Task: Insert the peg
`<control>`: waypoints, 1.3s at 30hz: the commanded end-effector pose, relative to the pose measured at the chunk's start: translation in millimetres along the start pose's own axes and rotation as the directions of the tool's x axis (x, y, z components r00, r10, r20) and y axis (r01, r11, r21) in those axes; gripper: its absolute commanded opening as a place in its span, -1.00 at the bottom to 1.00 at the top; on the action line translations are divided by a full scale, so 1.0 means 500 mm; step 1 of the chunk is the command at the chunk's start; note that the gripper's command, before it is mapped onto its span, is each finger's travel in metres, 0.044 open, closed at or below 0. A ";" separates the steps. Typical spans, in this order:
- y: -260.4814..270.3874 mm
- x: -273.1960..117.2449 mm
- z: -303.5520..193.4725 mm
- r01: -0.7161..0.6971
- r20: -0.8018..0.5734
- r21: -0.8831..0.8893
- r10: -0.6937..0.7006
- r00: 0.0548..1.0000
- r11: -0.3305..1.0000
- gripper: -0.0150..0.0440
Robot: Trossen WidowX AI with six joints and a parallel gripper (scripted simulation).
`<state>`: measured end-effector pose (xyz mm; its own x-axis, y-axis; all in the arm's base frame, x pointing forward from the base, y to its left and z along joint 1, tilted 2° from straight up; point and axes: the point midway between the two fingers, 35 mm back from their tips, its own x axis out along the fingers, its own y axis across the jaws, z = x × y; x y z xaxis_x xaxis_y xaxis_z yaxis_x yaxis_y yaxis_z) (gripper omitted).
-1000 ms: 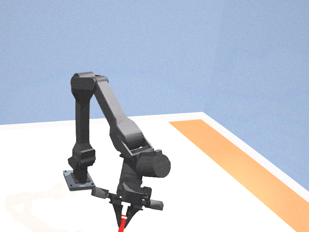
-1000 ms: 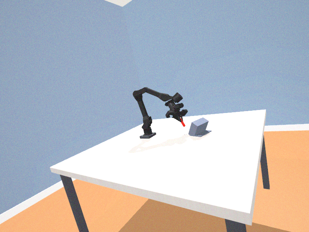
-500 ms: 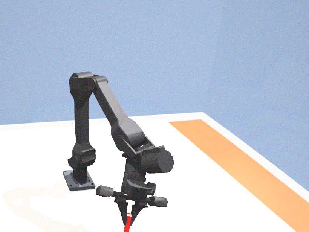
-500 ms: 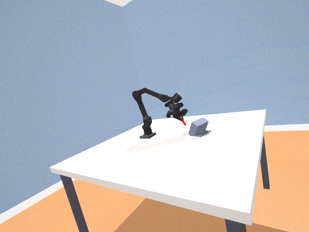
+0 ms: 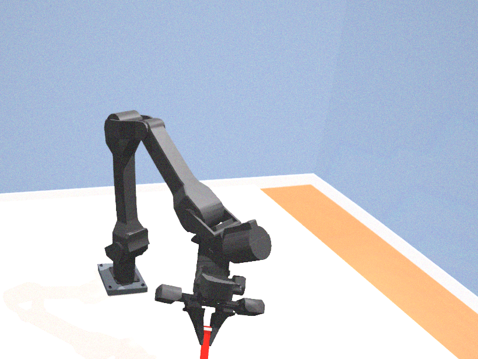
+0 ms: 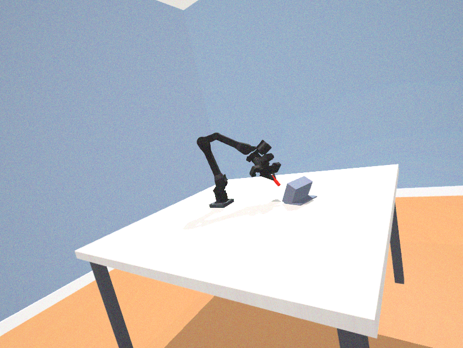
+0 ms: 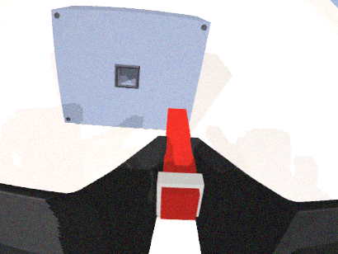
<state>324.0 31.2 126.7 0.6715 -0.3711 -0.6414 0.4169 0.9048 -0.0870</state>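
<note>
A red square peg (image 5: 204,347) (image 6: 276,181) (image 7: 178,134) with a white band near its top is held in the air, tilted. My gripper (image 5: 206,342) (image 6: 274,177) (image 7: 179,150) is shut on it. The blue-grey sloped panel (image 6: 297,190) (image 7: 165,54) stands in front of the arm; the top view does not show it. Its square hole (image 7: 127,77) lies up and left of the peg's bottom end in the wrist view. The peg's end appears over the panel's lower right part, apart from the face. Its sides look nearly parallel to the hole's, with a slight turn hard to judge.
The white table (image 5: 309,293) (image 6: 262,239) carries the arm's base plate (image 5: 127,288) (image 6: 221,203) behind the gripper. Small dark screws (image 7: 57,15) (image 7: 204,27) mark the panel's corners. Shadows of the arm fall on the table and the panel's lower edge.
</note>
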 end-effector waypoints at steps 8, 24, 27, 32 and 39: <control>0.014 -0.018 -0.007 -0.024 0.055 0.024 0.022 0.998 0.999 -0.49; 0.037 -0.040 -0.018 -0.066 0.119 0.048 0.059 0.991 0.997 -0.49; 0.039 -0.037 -0.017 -0.068 0.122 0.049 0.061 0.991 0.996 -0.49; 0.045 -0.026 -0.015 -0.074 0.129 0.053 0.067 0.989 0.996 -0.49; 0.052 -0.009 -0.012 -0.084 0.141 0.059 0.075 0.987 0.995 -0.49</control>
<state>325.8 57.7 128.4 0.7816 -0.3311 -0.5286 0.4010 0.9159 0.0192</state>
